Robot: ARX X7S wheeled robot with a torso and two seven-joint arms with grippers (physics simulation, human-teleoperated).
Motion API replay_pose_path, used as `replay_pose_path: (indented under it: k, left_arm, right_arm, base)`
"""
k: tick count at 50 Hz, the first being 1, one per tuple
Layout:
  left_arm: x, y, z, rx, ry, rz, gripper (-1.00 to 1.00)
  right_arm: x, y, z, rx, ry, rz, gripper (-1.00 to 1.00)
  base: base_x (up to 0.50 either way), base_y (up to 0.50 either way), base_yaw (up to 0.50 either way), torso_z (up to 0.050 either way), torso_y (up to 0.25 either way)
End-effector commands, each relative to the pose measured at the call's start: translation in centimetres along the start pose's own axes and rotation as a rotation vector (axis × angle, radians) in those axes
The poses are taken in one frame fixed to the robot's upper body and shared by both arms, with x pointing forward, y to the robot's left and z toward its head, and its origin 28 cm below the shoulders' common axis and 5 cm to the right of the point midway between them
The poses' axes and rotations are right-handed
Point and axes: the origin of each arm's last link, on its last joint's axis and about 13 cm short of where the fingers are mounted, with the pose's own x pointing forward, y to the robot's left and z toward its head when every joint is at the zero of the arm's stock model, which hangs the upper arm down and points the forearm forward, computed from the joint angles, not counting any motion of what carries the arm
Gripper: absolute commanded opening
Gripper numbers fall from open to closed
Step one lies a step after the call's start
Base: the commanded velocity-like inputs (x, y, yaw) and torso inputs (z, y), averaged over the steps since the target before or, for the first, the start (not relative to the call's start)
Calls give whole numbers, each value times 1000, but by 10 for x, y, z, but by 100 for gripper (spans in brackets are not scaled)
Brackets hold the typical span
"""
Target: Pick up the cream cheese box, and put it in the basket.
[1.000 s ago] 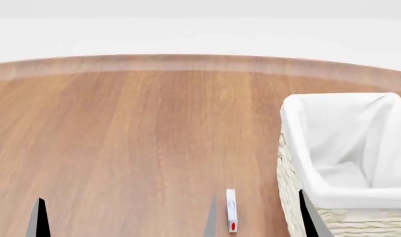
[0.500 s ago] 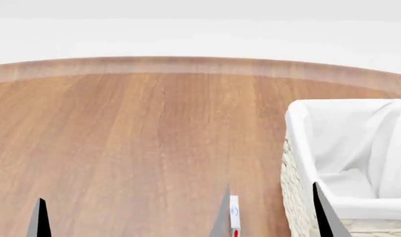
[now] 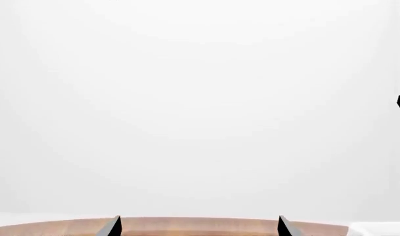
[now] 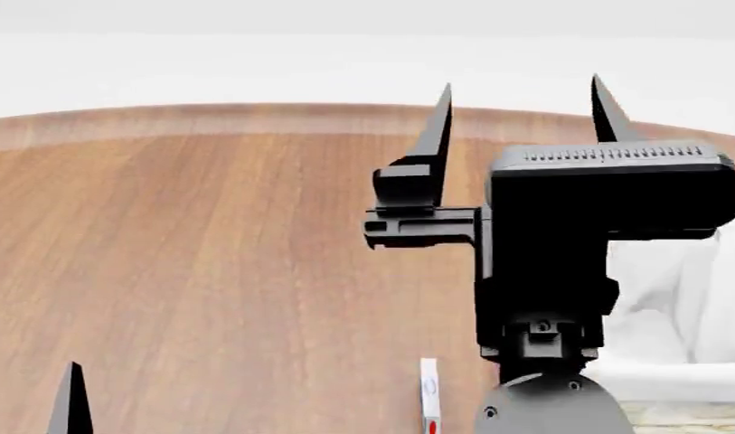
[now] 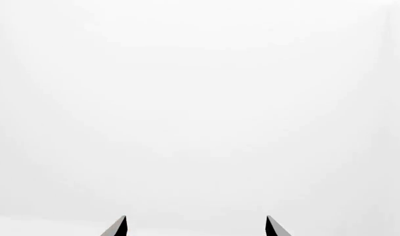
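Nearest, the cream cheese box lies untouched on the counter. The right end effector has swung up high, prongs apart, hiding the basket. So no grasp yet.

The black right arm stands raised in the head view, its gripper pointing far, two tapered fingers spread apart. Near left, only one dark fingertip of the left gripper shows there; its wrist view shows both tips apart.
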Motion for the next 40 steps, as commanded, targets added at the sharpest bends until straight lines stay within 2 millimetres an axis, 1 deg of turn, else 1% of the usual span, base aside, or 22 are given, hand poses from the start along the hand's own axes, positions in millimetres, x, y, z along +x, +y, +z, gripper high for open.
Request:
replay_pose_path:
  k: [1, 2, 3, 6, 8, 11, 12, 17, 22, 25, 26, 33, 40]
  left_arm:
    - [1, 1, 0, 5, 2, 5, 100]
    - [1, 1, 0, 5, 3, 5, 100]
    - [1, 1, -1, 5, 6, 5, 100]
    - [1, 1, -1, 4, 6, 3, 100]
    - [1, 0, -2, -5, 14, -2, 100]
    - [1, 0, -1, -11, 15, -5, 100]
    - [1, 0, -1, -9, 17, -4, 100]
    - [1, 0, -4, -8, 21, -7, 100]
    - [1, 0, -2, -15, 23, -7, 100]
    - [1, -1, -3, -8, 22, -8, 100]
    - [1, -1, -3, -8, 22, -8, 100]
    - [2, -1, -4, -4, 25, -11, 100]
    - [1, -1, -1, -12, 13, -11, 100]
  right_arm:
    - [83, 13, -6, -58, 137, -2, 100]
    - [87, 14, -7, -60, 139, -6, 100]
    - [93, 16, -12, -31, 180, 0, 100]
    - [101, 21, -19, -40, 199, -3, 100]
    - [108, 27, -31, -54, 240, -5, 100]
    - [113, 35, -48, -68, 288, 3, 100]
    - [113, 39, -56, -71, 307, 6, 100]
    - [109, 50, -75, -65, 362, 26, 100]
    - [109, 55, -89, -71, 398, 33, 100]
    - [111, 58, -93, -73, 416, 41, 100]
    - [111, 59, -93, -74, 417, 41, 100]
    - [104, 60, -119, -76, 488, 37, 100]
    - [98, 58, -132, -85, 528, 37, 100]
  base:
    - [0, 0, 0, 0, 0]
    - [0, 0, 0, 0, 0]
    - [0, 0, 0, 0, 0]
    - [0, 0, 0, 0, 0]
    - [0, 0, 0, 0, 0]
    - [0, 0, 0, 0, 0]
    - [0, 0, 0, 0, 0]
    - [0, 0, 0, 0, 0]
    - [0, 0, 0, 0, 0]
    - [0, 0, 0, 0, 0]
    - [0, 0, 0, 0, 0]
    - [0, 0, 0, 0, 0]
    - [0, 0, 0, 0, 0]
